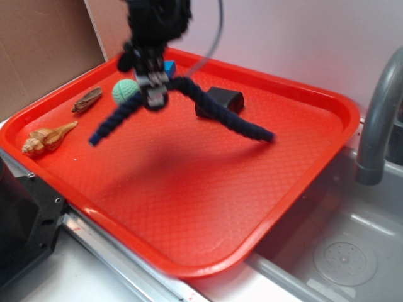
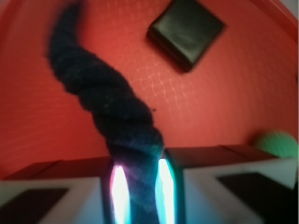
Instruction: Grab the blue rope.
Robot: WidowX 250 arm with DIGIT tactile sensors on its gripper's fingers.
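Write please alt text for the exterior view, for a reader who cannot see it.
A robot claw holds a dark blue rope by its middle, lifted above a red tray, both ends drooping. On the tray behind it are a green ball, a black block, a seashell and a brown piece.

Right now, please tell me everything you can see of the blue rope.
The blue rope is thick, dark navy, with twisted strands that look like soft fibre. The gripper is shut on it near its middle, and it hangs in an arch over the red tray. Its right end seems to reach the tray beside a black block; its left end looks lifted.
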